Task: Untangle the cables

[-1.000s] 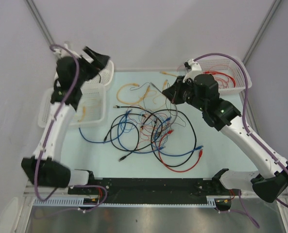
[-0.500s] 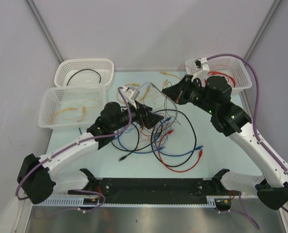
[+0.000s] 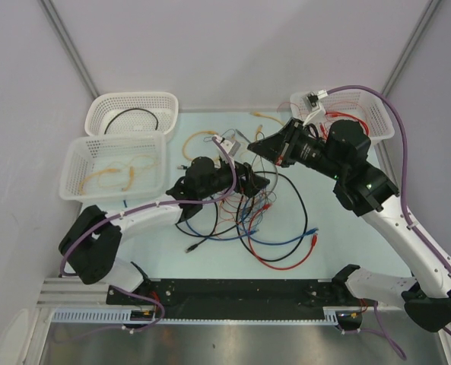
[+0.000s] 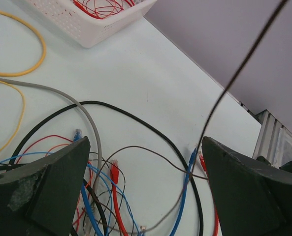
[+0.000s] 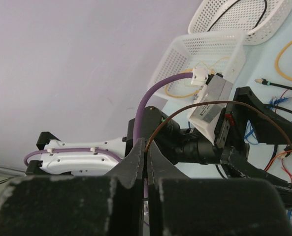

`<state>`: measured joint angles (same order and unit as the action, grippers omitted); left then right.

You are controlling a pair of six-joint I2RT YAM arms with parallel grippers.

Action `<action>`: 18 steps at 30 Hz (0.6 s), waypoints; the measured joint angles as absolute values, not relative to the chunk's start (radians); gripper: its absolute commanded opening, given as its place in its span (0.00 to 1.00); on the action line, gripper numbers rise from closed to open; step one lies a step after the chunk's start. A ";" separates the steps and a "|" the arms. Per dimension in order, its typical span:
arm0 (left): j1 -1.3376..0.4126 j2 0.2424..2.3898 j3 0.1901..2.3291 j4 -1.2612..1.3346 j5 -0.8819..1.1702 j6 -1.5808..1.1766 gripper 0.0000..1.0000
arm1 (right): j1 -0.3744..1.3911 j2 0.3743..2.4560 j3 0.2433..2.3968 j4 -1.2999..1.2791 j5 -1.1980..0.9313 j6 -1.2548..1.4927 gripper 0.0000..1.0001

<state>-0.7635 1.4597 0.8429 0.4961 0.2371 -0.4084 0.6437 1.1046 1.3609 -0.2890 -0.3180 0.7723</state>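
Observation:
The cables [image 3: 236,217] lie in a loose tangle of red, blue, black and brown loops on the middle of the table. My left gripper [image 3: 257,182] is held well above the tangle's far edge, open wide. In the left wrist view my left gripper [image 4: 146,189] has red, blue and black strands on the table between its fingers and grips none of them. My right gripper [image 3: 260,144] is raised just behind it, shut on a thin brown cable [image 5: 176,113]. This brown cable [image 4: 243,64] runs in a slack curve from the tangle up to the top right of the left wrist view.
Two white baskets stand at the left, one [image 3: 134,114] holding a black cable and one [image 3: 115,167] holding yellow ones. A third basket [image 3: 354,114] with red cables is at the back right. A yellow cable [image 3: 202,144] lies loose behind the tangle.
My left arm has swung from the left baskets to the middle and now reaches over the tangle, still open. My right gripper has kept its grip on the brown cable and shifted only slightly.

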 measured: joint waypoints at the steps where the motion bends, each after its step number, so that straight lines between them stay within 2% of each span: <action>1: -0.764 1.469 0.847 0.503 0.237 -0.408 1.00 | 0.644 1.105 1.361 -0.289 -0.322 0.776 0.00; 5: -0.764 1.483 0.860 0.541 0.238 -0.410 0.91 | 0.644 1.105 1.361 -0.289 -0.331 0.785 0.00; 8: -0.764 1.483 0.879 0.566 0.238 -0.411 0.67 | 0.644 1.105 1.361 -0.289 -0.331 0.786 0.00; 9: -0.764 1.483 0.887 0.575 0.239 -0.408 0.50 | 0.644 1.105 1.361 -0.289 -0.331 0.786 0.00; 14: -0.764 1.481 0.918 0.586 0.243 -0.407 0.17 | 0.641 1.104 1.361 -0.298 -0.330 0.784 0.00; 15: -0.765 1.478 0.920 0.583 0.242 -0.402 0.02 | 0.640 1.104 1.361 -0.302 -0.330 0.783 0.00; 17: -0.765 1.463 0.920 0.571 0.236 -0.398 0.00 | 0.639 1.102 1.361 -0.313 -0.327 0.777 0.03; 18: -0.765 1.451 0.920 0.559 0.231 -0.390 0.00 | 0.639 1.100 1.361 -0.319 -0.326 0.774 0.11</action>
<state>-0.7647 1.4506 0.9199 0.5594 0.2310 -0.3904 0.6392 1.0996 1.3609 -0.3195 -0.3256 0.7738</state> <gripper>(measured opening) 0.022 0.012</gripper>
